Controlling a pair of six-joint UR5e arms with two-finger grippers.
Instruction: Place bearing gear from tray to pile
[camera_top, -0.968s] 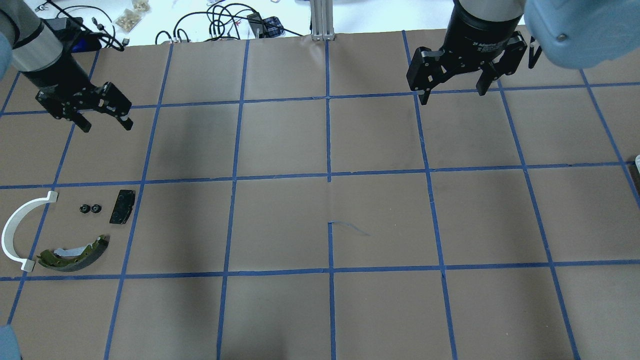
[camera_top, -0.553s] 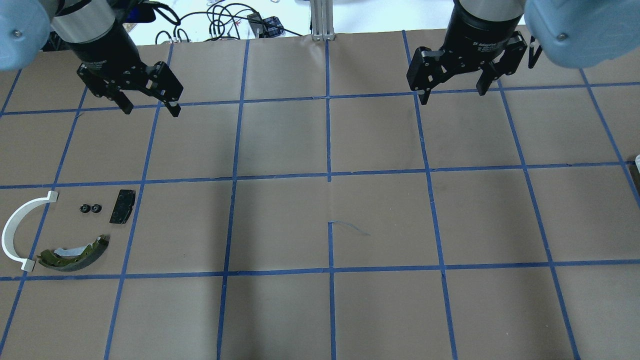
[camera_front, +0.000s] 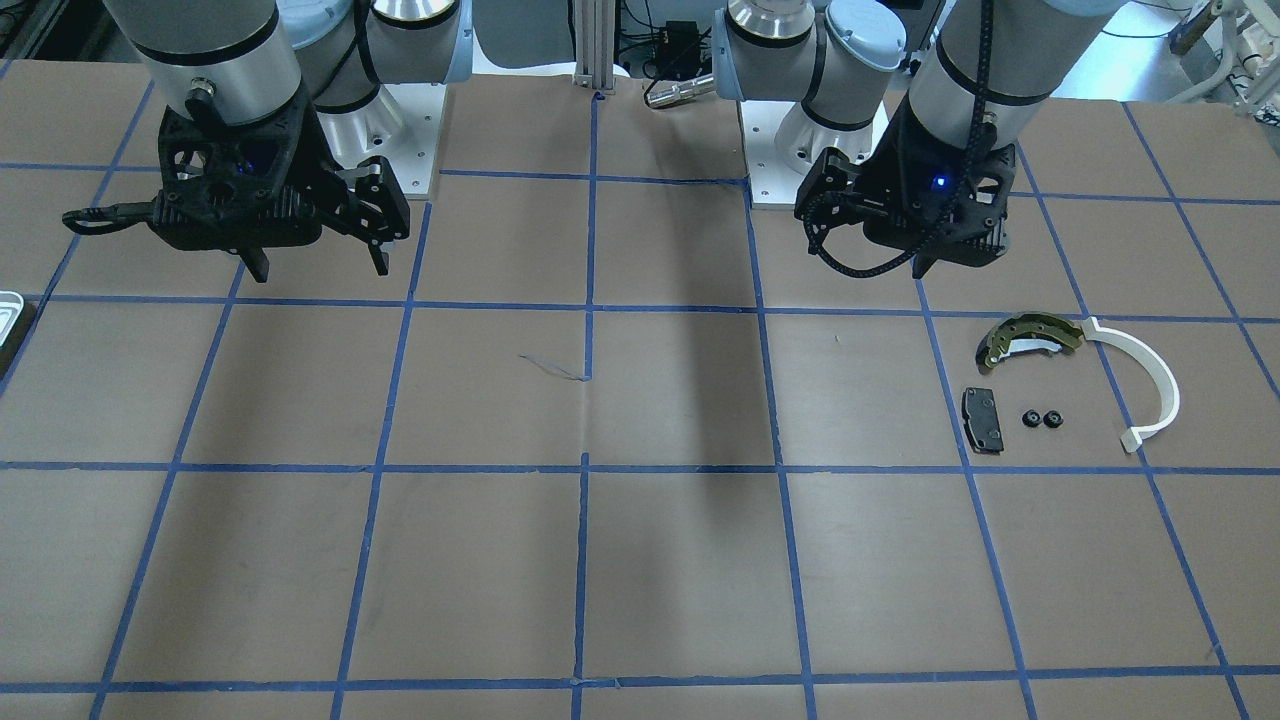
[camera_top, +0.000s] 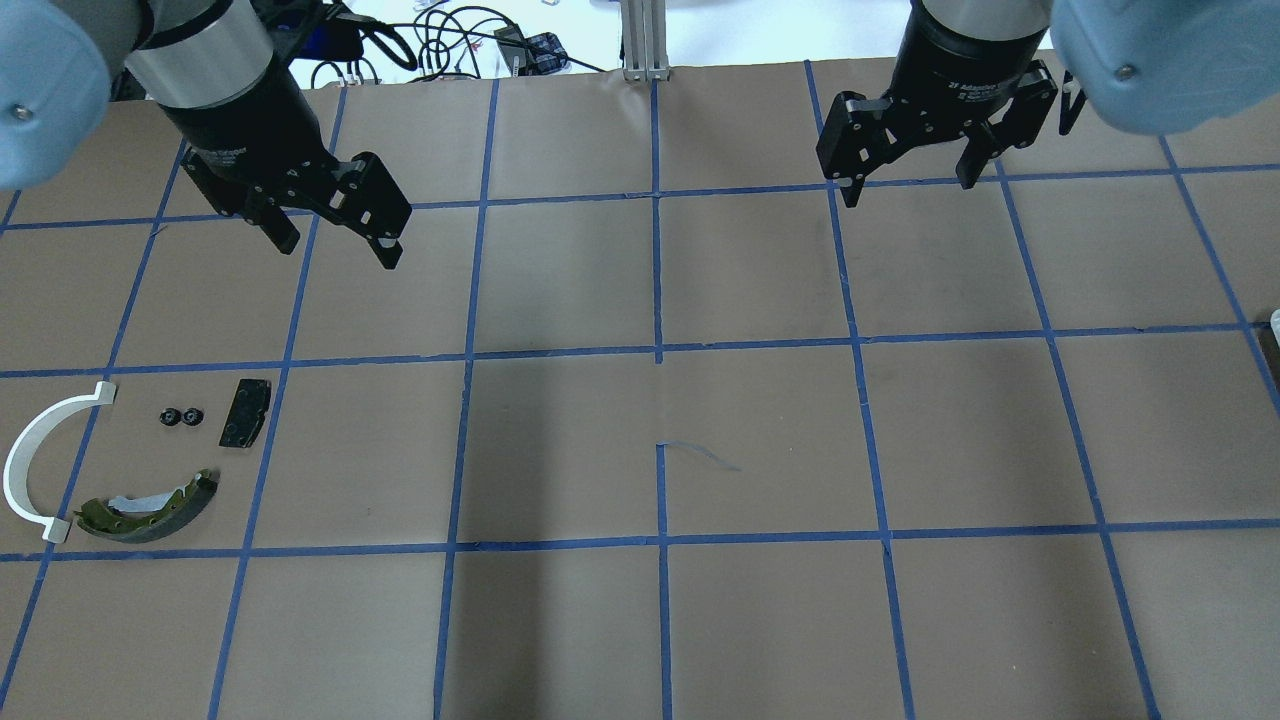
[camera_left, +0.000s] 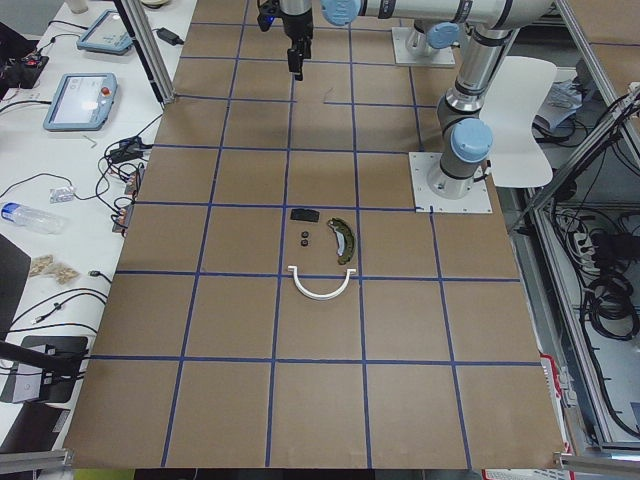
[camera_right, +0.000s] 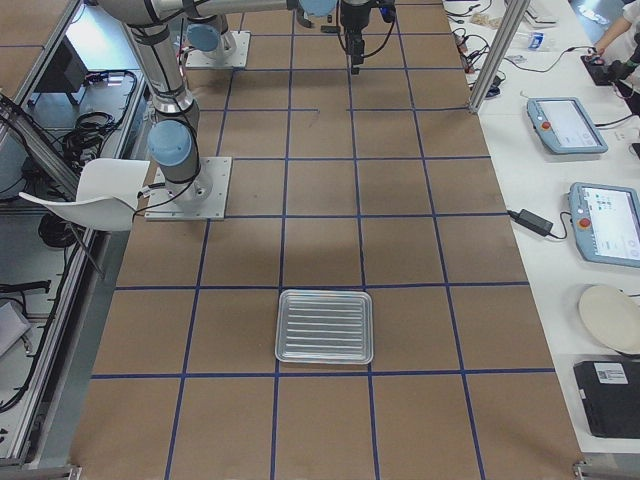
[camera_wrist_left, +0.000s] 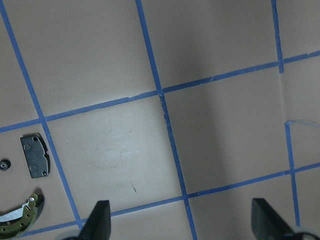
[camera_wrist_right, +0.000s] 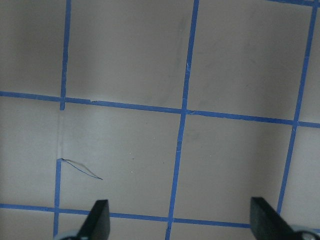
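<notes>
The brown papered surface (camera_top: 960, 440), gridded in blue tape, lies open between the arms. The ribbed silver rectangular tray (camera_right: 324, 327) sits well apart toward its right end. The left gripper (camera_top: 338, 250) and the right gripper (camera_top: 910, 192) hover, jaws apart. Two small black round bearing gears (camera_top: 181, 417) lie side by side, their row running across the surface. They sit between the white half-ring strip (camera_front: 1171, 398) and the black rectangular pad (camera_top: 245, 412), beyond the olive curved brake shoe (camera_top: 185, 498).
</notes>
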